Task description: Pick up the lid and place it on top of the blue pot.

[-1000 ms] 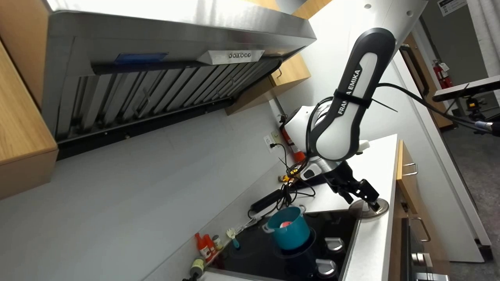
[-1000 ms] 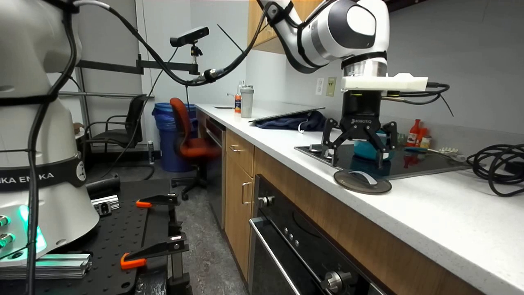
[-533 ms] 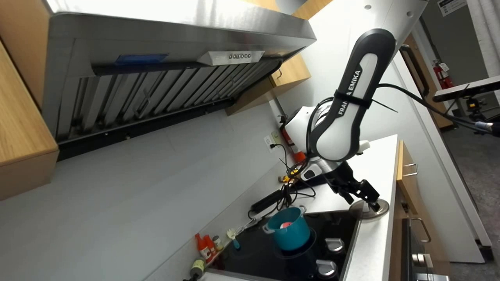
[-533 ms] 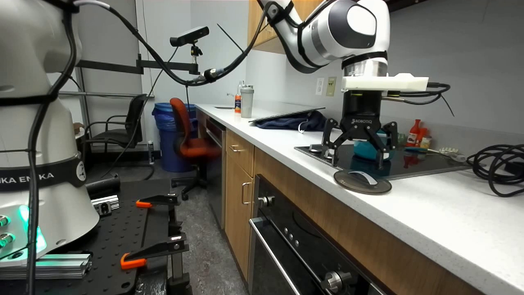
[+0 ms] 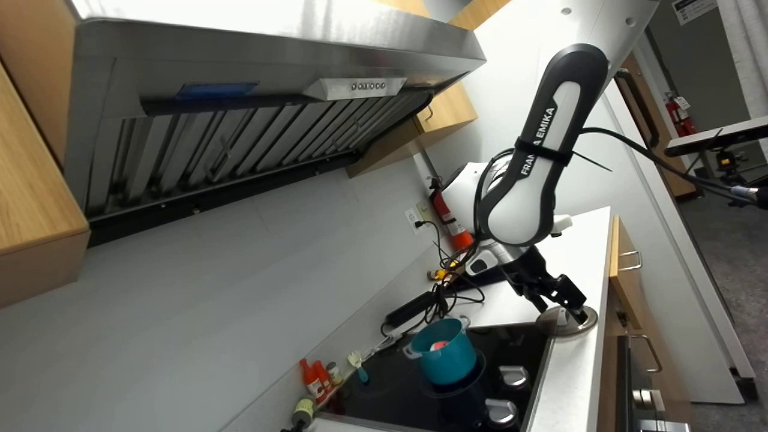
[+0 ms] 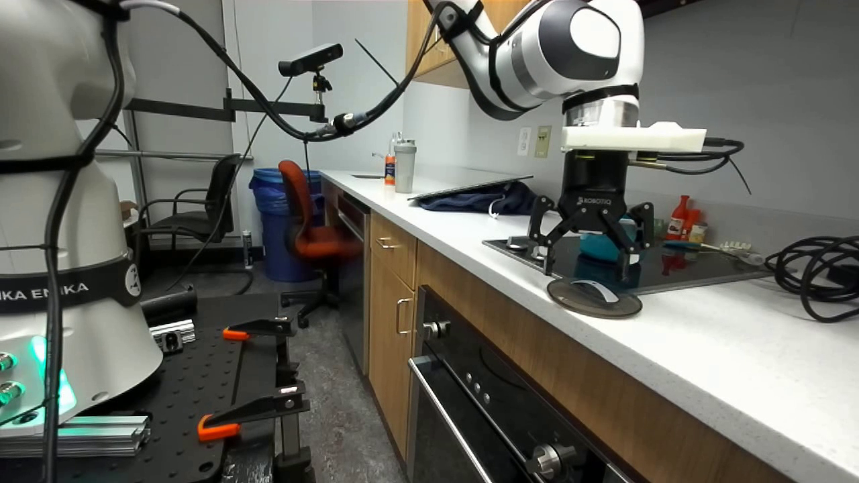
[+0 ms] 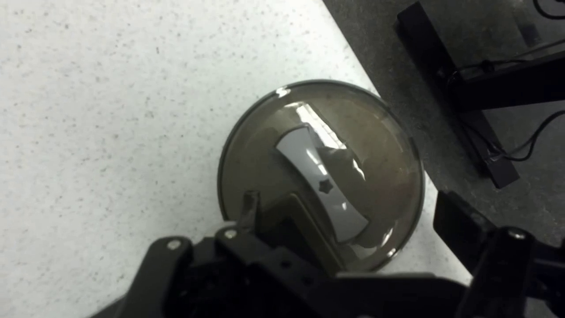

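The lid (image 7: 379, 172) is a round, smoky see-through disc with a dark rim and a raised grey handle (image 7: 324, 185). It lies flat on the white counter by the front edge, beside the cooktop. My gripper (image 6: 586, 268) hangs just above it, pointing down, its jaws wide apart with nothing held. In the wrist view one finger stands left of the handle over the glass, the other well to the right past the rim. The blue pot (image 5: 450, 354) sits uncovered on the cooktop with something red and white inside. In an exterior view the gripper partly hides the pot (image 6: 600, 248).
The black cooktop (image 5: 390, 390) has silver knobs (image 5: 513, 376) near the lid side. Red bottles (image 5: 311, 381) and utensils (image 5: 358, 363) line the wall behind. A coiled black cable (image 6: 822, 275) lies farther along the counter. The range hood (image 5: 270, 60) hangs overhead.
The gripper has shifted very slightly, a little to the right in both exterior views, and stays open. The lid and the pot have not moved.
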Tool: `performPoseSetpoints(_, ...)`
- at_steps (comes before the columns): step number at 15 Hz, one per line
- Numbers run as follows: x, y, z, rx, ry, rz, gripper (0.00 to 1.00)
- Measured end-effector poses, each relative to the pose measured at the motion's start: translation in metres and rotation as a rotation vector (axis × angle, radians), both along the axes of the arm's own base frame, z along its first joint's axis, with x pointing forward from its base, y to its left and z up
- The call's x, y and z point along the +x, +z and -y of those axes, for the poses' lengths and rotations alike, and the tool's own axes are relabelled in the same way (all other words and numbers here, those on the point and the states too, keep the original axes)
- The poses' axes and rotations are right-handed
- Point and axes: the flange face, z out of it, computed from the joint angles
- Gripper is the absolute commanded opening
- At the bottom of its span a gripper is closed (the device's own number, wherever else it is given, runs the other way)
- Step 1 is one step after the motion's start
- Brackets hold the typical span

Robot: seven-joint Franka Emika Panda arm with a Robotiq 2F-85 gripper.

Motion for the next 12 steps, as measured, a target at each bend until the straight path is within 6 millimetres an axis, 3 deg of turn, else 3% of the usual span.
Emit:
performPoseSetpoints(1,-0.001,0.0,0.004,0.001,-0.007,0.0,1.0)
performPoseSetpoints(2,-0.002,0.0,0.008,0.002,-0.015,0.0,0.8)
performPoseSetpoints(4,-0.004,-0.001,0.015,0.003,-0.026,-0.002,0.7)
performPoseSetpoints(12,-0.003,-0.004,0.009,0.011,0.005,-0.012,0.96)
